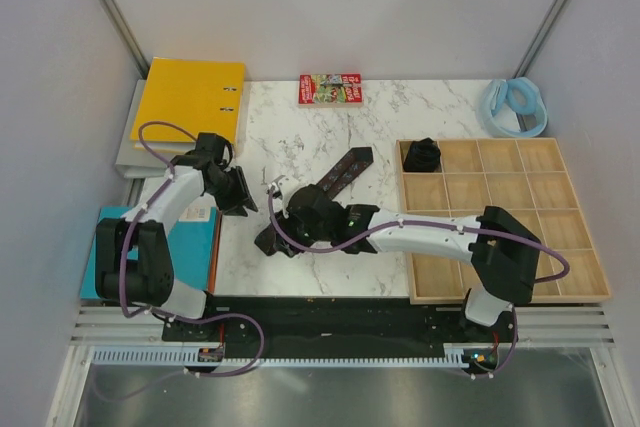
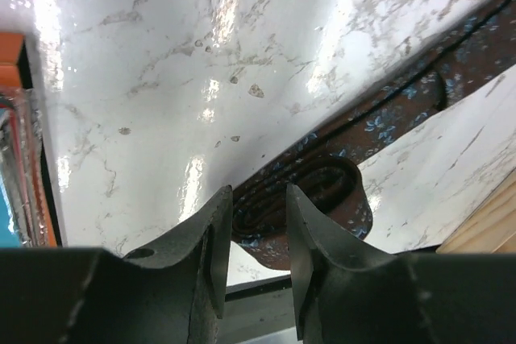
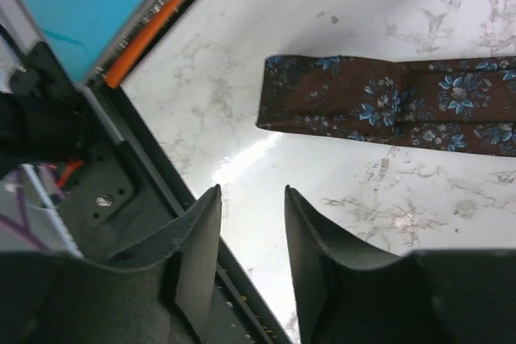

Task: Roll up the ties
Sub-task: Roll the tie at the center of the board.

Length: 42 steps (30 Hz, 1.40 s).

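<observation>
As grey walls enclose it, white marbled worktop: glossy.
Dark brown blue-flowered fabric tie: diagonal mid-worktop, near end folded.
Dark rolled tie: wooden grid tray, far-left compartment.
Left tool: narrow gap, empty, close to the fold.
Right tool: narrow gap, empty, near the tie's end.

A glossy, marble-patterned counter throws back the lights under a tie of matt woven cloth, dark brown with a blue floral print. The left pincer and right pincer show matt, dark, plastic-looking surfaces, faintly scuffed. The compartmented tray is pale, smooth wood.
</observation>
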Each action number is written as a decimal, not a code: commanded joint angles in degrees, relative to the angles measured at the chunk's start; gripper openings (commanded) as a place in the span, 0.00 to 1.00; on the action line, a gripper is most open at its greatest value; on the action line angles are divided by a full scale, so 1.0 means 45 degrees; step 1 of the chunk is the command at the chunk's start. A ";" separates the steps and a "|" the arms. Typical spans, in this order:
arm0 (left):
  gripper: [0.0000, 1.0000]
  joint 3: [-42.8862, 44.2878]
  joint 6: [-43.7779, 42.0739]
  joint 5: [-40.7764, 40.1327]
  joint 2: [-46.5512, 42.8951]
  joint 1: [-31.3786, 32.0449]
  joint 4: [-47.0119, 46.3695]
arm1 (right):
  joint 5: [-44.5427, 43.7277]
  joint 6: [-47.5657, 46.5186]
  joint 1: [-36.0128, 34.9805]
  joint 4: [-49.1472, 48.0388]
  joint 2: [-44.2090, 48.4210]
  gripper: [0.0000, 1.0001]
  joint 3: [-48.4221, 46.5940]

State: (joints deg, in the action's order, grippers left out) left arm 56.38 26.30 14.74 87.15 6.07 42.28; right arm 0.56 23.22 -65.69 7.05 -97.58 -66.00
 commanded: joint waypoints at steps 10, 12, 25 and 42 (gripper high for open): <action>0.41 -0.2801 0.2142 0.0045 -0.6318 -0.0020 -0.0256 | 0.2024 0.1440 0.1257 0.0660 -0.1671 0.20 -0.3380; 0.41 -0.3307 0.2571 0.0044 -0.7252 -0.0020 -0.0217 | 0.2453 0.1597 0.1550 0.0679 -0.2005 0.17 -0.3614; 0.40 -0.4130 0.3685 0.0064 -0.9036 0.0058 -0.0119 | 0.3723 0.1734 0.2449 -0.0062 -0.3764 0.15 -0.3401; 0.53 -0.5866 0.4701 0.0162 -0.9075 0.1151 -0.1875 | 0.4329 0.1753 0.3114 -0.1488 -0.4038 0.15 -0.1527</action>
State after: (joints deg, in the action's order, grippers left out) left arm 32.03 44.93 15.09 45.93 9.91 39.51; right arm 18.44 30.87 -51.64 3.68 -114.45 -74.41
